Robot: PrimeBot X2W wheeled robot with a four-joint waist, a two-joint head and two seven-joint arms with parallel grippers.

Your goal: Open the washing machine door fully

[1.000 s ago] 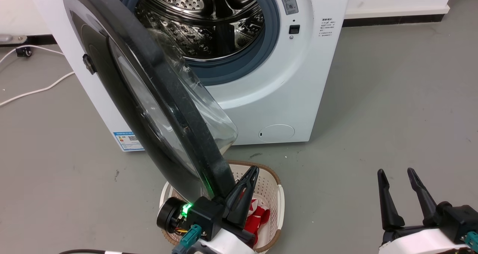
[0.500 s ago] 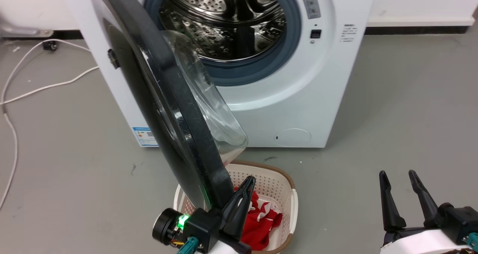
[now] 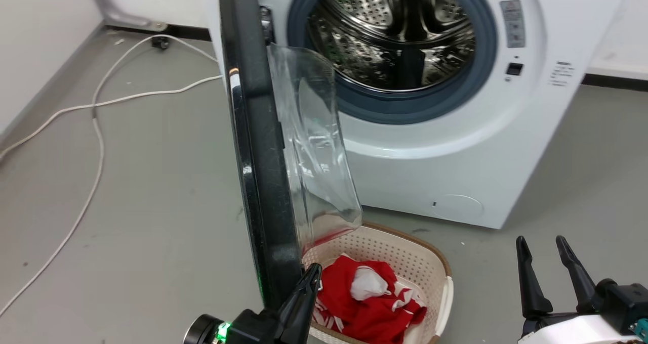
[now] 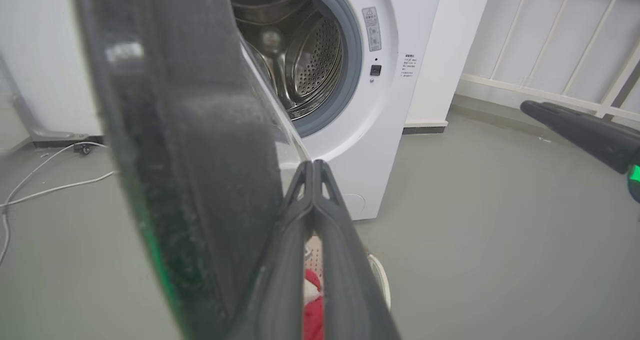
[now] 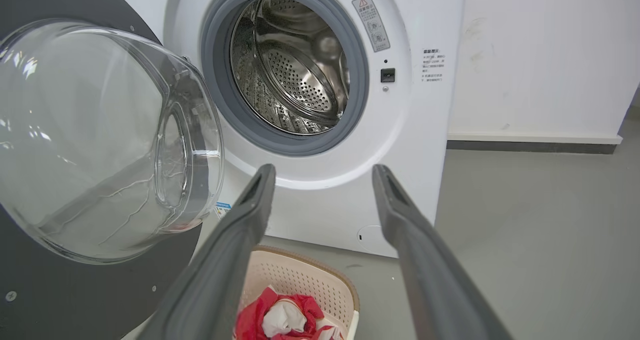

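Black and glossy, the washing machine door [image 3: 253, 131] was seen edge-on from the head, swung out to roughly a right angle with the white front of the washing machine [image 3: 430, 172] and hinged at the machine's left side. Its glass bowl [image 3: 316, 146] bulged from the inner face toward the steel drum [image 3: 400, 40], which was fully exposed.

The left hand [image 4: 312, 166] was held closed, fingertips met with nothing between them. It was laid alongside the door's lower rim on the inner, glass side. This placing was judged to let the door be pushed outward by the side of the fingers instead of being pulled by a grip. Whether the fingers were actually pressed on the rim could not be made certain, since the rim was blurred in the wrist view.

The right hand [image 3: 539, 240] was held open and empty, low and well apart from the machine, presumably so that the door's arc was left free.

A cream basket [image 3: 405, 250] of red clothes [image 3: 364, 303] was set on the floor just before the machine, under the door's lower edge.

The task was judged partly done, with more swing toward the machine's left side yet to be gained.
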